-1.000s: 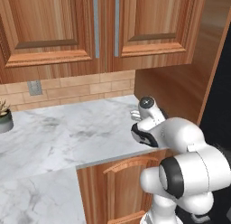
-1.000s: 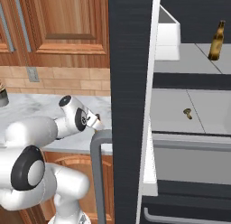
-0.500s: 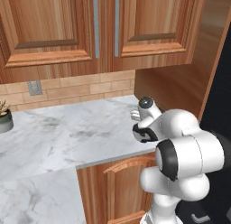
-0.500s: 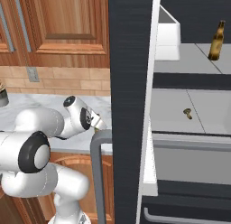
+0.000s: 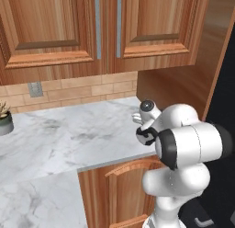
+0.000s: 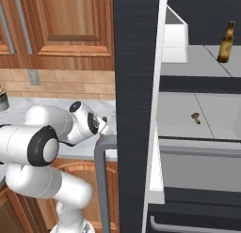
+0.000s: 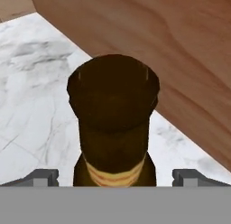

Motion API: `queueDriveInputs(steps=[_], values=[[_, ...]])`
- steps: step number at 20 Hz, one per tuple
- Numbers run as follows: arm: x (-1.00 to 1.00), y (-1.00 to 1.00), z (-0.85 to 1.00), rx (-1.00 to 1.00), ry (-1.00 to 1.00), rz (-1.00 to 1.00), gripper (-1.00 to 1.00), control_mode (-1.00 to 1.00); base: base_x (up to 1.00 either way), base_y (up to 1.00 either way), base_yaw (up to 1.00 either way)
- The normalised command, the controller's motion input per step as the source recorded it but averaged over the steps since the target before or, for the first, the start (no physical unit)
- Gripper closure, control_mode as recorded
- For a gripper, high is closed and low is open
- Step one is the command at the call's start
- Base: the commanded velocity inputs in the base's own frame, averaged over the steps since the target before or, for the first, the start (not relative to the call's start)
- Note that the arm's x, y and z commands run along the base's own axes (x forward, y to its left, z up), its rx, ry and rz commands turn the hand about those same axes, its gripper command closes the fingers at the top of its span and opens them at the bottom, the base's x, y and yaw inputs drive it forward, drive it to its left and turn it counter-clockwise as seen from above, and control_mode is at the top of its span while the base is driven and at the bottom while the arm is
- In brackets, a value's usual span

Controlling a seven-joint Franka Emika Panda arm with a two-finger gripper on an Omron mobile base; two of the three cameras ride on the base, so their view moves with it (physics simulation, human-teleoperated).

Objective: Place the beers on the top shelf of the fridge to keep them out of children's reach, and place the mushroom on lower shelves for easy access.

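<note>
While the gripper (image 7: 115, 175) stands wide open, its tips flank a brown glass beer (image 7: 113, 123) untouched, above veined marble counter (image 7: 31, 96).

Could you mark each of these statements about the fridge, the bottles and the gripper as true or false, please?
1. One beer bottle stands on the top shelf. True.
2. The mushroom lies on the marble counter. False: it lies on a lower shelf in the fridge.
3. The gripper is shut on a bottle. False: its jaws stand open either side of the second bottle.
4. That second bottle stands on the counter. True.
</note>
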Motion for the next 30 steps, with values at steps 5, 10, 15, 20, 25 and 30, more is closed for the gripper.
queueDriveInputs(steps=[5, 10, 15, 20, 25, 30], values=[[0.12, -0.02, -0.12, 0.0, 0.0, 0.0, 1.0, -1.0, 0.0, 0.0, 0.0], [0.13, 0.0, -0.03, 0.0, 0.0, 0.0, 1.0, -1.0, 0.0, 0.0, 0.0], [-0.25, 0.0, 0.12, 0.0, 0.0, 0.11, 1.0, -1.0, 0.0, 0.0, 0.0], [-0.62, 0.03, 0.83, 0.0, -0.01, 0.23, 1.0, -1.0, 0.0, 0.0, 0.0], [-0.57, 0.1, 1.0, 0.0, 0.0, 0.25, 1.0, -1.0, 0.0, 0.0, 0.0], [-0.54, 0.46, 1.0, -0.01, 0.0, 0.23, 1.0, -1.0, 0.0, 0.0, 0.0]])
